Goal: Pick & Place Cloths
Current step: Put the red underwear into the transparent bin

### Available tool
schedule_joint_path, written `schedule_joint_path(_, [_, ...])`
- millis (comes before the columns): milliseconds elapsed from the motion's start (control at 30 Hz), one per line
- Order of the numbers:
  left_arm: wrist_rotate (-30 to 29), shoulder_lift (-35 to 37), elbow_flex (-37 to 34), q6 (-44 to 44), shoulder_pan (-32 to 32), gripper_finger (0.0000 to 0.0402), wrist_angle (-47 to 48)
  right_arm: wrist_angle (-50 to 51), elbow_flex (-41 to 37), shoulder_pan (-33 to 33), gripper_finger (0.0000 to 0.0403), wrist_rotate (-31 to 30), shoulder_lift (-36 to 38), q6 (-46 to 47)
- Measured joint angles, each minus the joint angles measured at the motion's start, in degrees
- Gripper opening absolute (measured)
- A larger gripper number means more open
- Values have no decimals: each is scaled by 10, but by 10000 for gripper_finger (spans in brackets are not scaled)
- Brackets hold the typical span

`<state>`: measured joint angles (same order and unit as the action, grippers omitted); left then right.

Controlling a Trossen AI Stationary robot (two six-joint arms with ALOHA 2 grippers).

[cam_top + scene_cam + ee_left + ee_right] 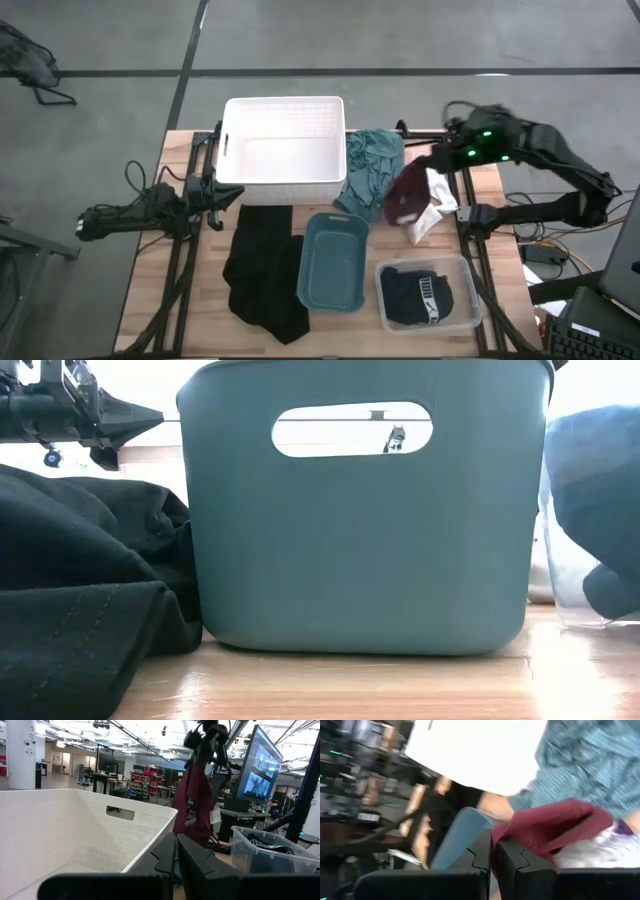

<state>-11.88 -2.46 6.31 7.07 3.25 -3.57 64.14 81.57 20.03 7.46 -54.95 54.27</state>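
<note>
My right gripper (494,851) is shut on the maroon cloth (404,196), held up over the table's far right; it also shows in the left wrist view (196,795). A small white cloth (436,208) lies under it. The teal cloth (370,165) lies bunched beside the white basket (285,170). The large black cloth (265,272) lies spread on the table, left of the teal bin (333,262). The navy cloth with white lettering (418,296) lies in the clear bin (470,290). My left gripper (175,862) is shut and empty beside the white basket's left end. My right gripper pinches a bunched fold of the maroon cloth (506,833) between its two fingers. The cloth hangs slack below the gripper (204,735). Its lower end shows to the right of the basket, but whether it rests on anything cannot be told.
The white basket stands at the table's far middle. The teal bin (360,520) stands at the near middle, and the clear bin stands to its right. Bare wood (160,290) shows at the near left.
</note>
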Motion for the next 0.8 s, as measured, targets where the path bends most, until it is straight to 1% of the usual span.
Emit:
schedule_joint_path(133, [0,0,0,0,0,23,0,0,49,0,8,3,9,-25])
schedule_joint_path(267, [0,0,0,0,0,23,0,-2,103,0,8,55,10,-67])
schedule_joint_path(400, [0,0,0,0,0,23,0,-2,149,0,8,138,10,-97])
schedule_joint_path(567, [0,0,0,0,0,23,0,-3,191,-1,8,257,12,-165])
schedule_joint_path(633, [0,0,0,0,0,23,0,-6,202,-4,8,298,16,-184])
schedule_joint_path(733, [0,0,0,0,0,23,0,-8,209,-7,8,363,25,-188])
schedule_joint_path(800, [0,0,0,0,0,23,0,-8,208,-10,8,390,34,-189])
